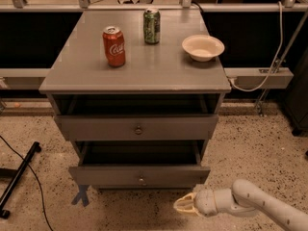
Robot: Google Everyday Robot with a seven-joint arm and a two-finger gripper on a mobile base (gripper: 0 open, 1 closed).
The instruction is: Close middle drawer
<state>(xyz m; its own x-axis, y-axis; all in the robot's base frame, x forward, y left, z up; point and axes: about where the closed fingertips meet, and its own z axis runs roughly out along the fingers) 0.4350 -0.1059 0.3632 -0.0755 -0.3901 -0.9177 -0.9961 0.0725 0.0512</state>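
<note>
The middle drawer (139, 175) is a grey drawer with a low front panel and a small round knob (141, 179). It stands pulled out from the grey cabinet (139, 76), and its dark inside shows. My gripper (178, 206) is low at the front right, below and to the right of the drawer's front panel and apart from it. Its cream fingers point left and look closed together, holding nothing.
Above it, a taller drawer front with a dark knob (138, 129) is pulled out a little. On the cabinet top stand a red cola can (114, 45), a green can (152, 26) and a white bowl (203, 47). A black stand leg (19, 177) and a cable lie at the left.
</note>
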